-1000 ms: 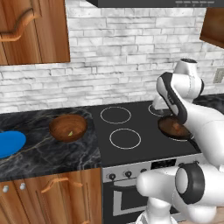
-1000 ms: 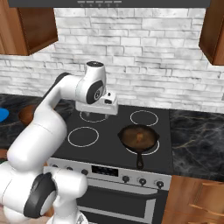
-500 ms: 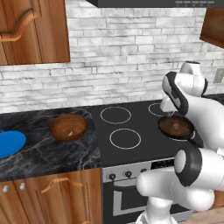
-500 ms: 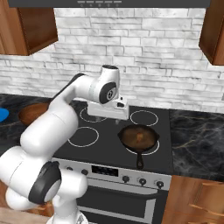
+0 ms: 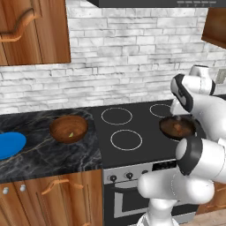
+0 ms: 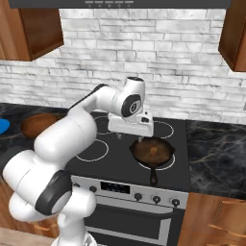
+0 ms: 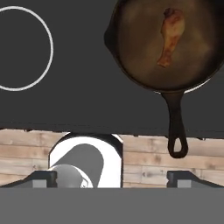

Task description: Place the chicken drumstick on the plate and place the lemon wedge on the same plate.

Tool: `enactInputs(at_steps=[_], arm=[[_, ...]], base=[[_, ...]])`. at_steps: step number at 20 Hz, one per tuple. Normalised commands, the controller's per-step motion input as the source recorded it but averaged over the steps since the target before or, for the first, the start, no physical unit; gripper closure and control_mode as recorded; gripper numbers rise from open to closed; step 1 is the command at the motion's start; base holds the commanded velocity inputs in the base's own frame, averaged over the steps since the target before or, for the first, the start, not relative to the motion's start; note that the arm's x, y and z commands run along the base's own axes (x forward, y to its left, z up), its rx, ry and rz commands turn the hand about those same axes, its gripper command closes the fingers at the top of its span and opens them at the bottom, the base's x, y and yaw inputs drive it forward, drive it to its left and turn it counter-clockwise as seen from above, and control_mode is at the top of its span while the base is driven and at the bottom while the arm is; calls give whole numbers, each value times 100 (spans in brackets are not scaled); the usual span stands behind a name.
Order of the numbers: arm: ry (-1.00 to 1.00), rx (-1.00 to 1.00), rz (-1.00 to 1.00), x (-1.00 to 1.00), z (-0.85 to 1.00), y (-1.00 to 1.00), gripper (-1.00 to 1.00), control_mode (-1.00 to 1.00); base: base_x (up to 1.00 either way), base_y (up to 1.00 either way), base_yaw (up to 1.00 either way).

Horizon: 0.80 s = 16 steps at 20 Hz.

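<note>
The hand (image 6: 139,138) has swung right over the black iron skillet (image 6: 153,153), open and empty, because the orange-brown chicken drumstick (image 7: 169,36) lies inside this skillet, ungrasped.

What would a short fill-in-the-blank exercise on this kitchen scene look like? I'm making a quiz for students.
1. The chicken drumstick lies in the ____ on the stove.
2. The lemon wedge sits inside the wooden ____.
3. The blue plate rests on the counter and holds ____.
4. The gripper hovers above the skillet's ____ rim.

Missing words: skillet; bowl; nothing; left
</note>
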Motion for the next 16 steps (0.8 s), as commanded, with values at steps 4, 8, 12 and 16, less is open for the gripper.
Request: enactInputs(at_steps=[4,8,12,16], arm=[[0,-1,0,14,-30,-24,-100,-100],[-2,-7,0,18,-36,-14,-100,-100],[0,-5,0,30,-28,-15,-100,-100],[0,-1,0,33,-21,-17,-100,-100]], base=[[0,0,0],[0,0,0],[0,0,0],[0,0,0]])
